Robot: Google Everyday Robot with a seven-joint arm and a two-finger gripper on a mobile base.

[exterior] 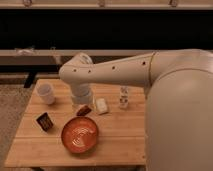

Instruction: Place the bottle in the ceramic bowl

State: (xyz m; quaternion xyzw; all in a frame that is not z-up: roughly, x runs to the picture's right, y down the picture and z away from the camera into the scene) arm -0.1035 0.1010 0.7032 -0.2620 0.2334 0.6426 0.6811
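The bottle (123, 97) is small, slim and whitish, and stands upright on the wooden table right of centre. The ceramic bowl (80, 134) is wide, orange-brown with a pale swirl inside, and sits at the table's front centre. My gripper (81, 105) hangs at the end of the pale arm, pointing down over the table just behind the bowl's far rim. It is well left of the bottle and mostly hidden by the wrist. A small reddish-brown thing (84, 110) lies right under it.
A white cup (46, 93) stands at the table's back left. A small white rounded block (101, 105) lies between gripper and bottle. A dark packet (45, 121) lies left of the bowl. My arm's large body fills the right side.
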